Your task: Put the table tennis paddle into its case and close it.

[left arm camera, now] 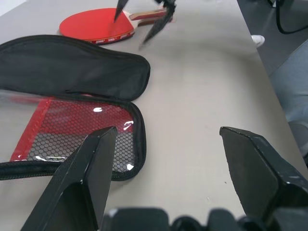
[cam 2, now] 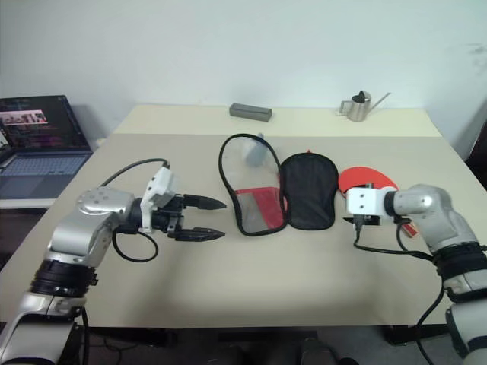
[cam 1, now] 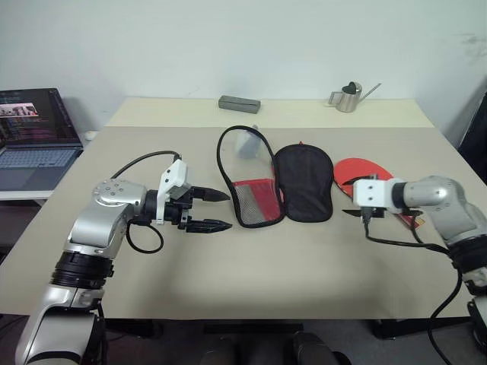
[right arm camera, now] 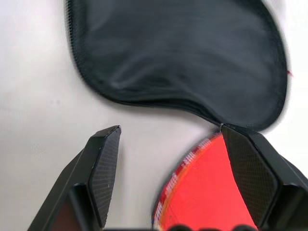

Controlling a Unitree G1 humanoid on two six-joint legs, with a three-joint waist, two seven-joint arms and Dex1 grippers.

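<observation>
The case lies unzipped and spread flat at the table's middle, its clear half with the red mesh pocket (cam 1: 255,199) on the left and its black fabric half (cam 1: 303,183) on the right. Just right of it lies the table tennis paddle (cam 1: 351,169), red face up, and my right wrist covers its handle in the head views. My right gripper (right arm camera: 175,163) hovers open over the paddle's edge near the black half, holding nothing. My left gripper (cam 1: 211,211) is open too and points at the mesh half from the left, a short way off.
A laptop (cam 1: 34,137) stands on a side desk to the left. At the back of the table (cam 1: 228,266) are a grey block (cam 1: 239,103) and a small metal watering can (cam 1: 350,97). Bare tabletop spreads in front of the case.
</observation>
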